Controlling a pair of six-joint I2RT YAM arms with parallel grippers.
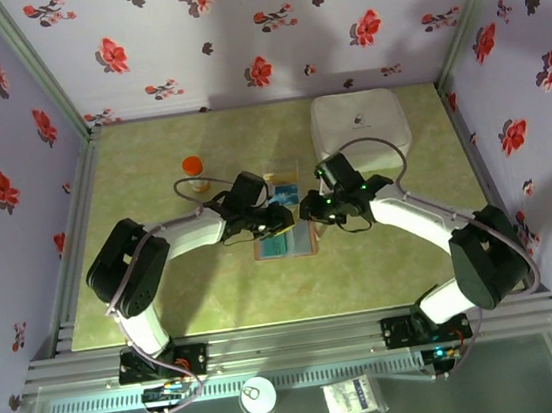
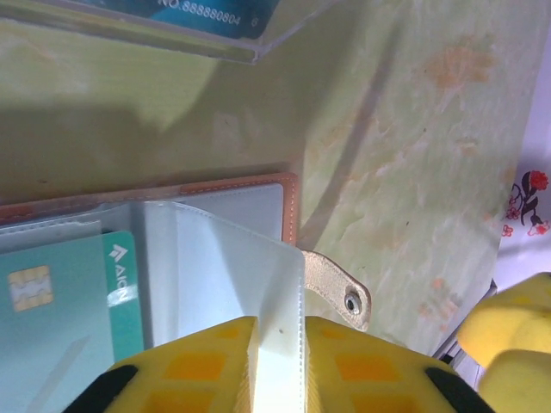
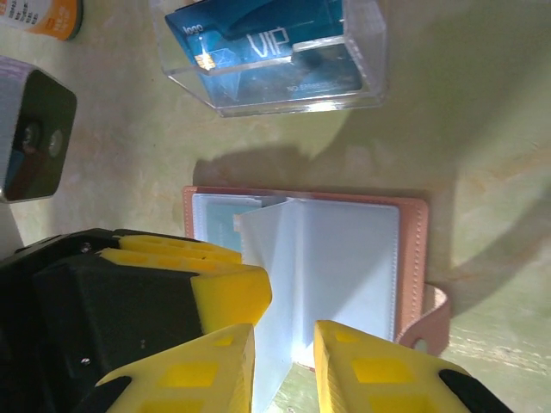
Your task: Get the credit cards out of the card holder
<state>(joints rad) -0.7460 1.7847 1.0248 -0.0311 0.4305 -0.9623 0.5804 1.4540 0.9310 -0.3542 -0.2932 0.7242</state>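
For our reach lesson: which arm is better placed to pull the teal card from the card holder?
Probably left: the left gripper sits right beside the teal card; from the right gripper, that card lies beyond the raised clear sleeve.

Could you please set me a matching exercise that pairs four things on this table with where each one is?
Things:
1 teal card
2 blue VIP card
3 white box
4 orange bottle

Places:
A far right of the table
B in a card holder sleeve
C in the clear tray
D left of the clear tray

Pairs: 1-B, 2-C, 3-A, 4-D.
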